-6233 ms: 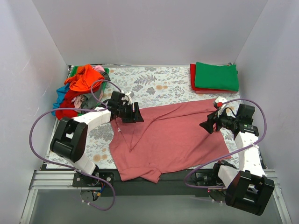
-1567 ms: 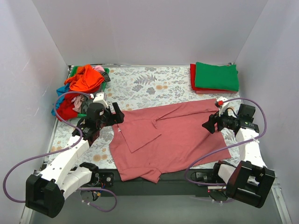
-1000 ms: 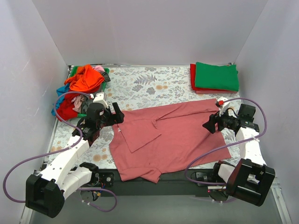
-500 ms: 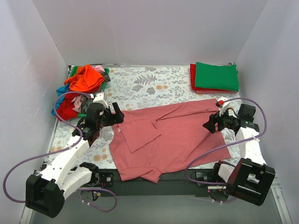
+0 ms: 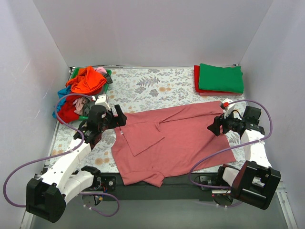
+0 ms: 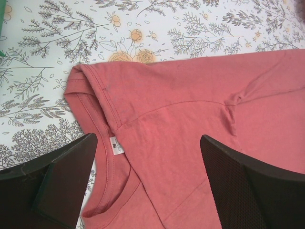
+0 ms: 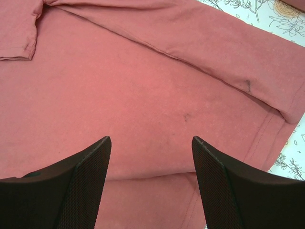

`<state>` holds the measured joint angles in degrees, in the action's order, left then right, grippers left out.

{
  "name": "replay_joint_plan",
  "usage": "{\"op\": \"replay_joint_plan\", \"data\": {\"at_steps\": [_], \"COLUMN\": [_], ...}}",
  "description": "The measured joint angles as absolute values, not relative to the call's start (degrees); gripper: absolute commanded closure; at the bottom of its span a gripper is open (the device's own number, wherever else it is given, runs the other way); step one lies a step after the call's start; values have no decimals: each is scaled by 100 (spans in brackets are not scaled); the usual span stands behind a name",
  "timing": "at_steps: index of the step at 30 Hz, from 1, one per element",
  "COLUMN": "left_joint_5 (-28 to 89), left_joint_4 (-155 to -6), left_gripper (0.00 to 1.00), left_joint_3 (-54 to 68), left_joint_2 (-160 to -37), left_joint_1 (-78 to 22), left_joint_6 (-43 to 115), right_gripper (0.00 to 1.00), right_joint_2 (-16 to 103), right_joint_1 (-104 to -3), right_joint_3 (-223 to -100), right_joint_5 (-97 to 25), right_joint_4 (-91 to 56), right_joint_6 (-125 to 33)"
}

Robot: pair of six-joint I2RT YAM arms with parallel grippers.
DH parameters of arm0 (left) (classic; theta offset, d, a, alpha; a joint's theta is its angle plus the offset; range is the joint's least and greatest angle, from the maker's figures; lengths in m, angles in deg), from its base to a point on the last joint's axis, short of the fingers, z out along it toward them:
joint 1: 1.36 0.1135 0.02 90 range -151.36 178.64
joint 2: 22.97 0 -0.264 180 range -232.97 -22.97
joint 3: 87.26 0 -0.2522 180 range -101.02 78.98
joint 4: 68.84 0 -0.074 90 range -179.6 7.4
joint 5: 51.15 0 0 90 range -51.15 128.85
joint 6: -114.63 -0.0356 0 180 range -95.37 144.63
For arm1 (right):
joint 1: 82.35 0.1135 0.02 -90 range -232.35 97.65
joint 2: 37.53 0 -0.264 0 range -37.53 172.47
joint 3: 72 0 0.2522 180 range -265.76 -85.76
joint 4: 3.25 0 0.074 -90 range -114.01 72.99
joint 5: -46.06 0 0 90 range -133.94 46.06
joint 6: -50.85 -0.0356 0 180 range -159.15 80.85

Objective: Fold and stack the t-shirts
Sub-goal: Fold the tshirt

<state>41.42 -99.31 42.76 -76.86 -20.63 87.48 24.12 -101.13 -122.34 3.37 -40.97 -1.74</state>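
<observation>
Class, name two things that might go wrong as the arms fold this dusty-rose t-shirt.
The dusty-rose t-shirt overhangs the table at its near edge; a pull may drag it off. The open left gripper hovers over doubled fabric by the collar, so it might pinch only one layer.

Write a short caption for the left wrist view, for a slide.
Open left gripper above the collar and white neck tag of the dusty-rose t-shirt on the floral table covering.

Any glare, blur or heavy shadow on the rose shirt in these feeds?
Top external: even light, no glare, rose shirt sharp. Left wrist: crisp, white neck tag clear. Right wrist: crisp stitching, only the hand's dark fingers block the bottom corners.
</observation>
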Motion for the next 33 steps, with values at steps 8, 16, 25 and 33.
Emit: {"op": "replay_joint_plan", "data": {"at_steps": [8, 16, 25, 33], "left_joint_5": [4142, 4142, 4236, 4317], "left_joint_4": [-9931, -9931, -9935, -9918], "left_gripper": [11, 11, 5, 4], "left_joint_3": [4276, 4276, 4284, 4295], "left_joint_2": [-7686, -7686, -7694, -7959], "left_joint_1": [-2063, -2063, -1993, -1709], "left_joint_6": [8748, 8748, 8975, 9788], "right_gripper": [25, 25, 26, 28], "right_joint_2": [2414, 2458, 2877, 4392], "right_joint_1": [-10126, -10146, -10146, -10146], "right_joint_3": [-12234, -12234, -12426, -13807], "right_joint_5": [326, 269, 38, -876], "right_joint_4": [-4091, -4086, -4091, -3905], "right_joint_6": [-183, -194, -277, -598]}}
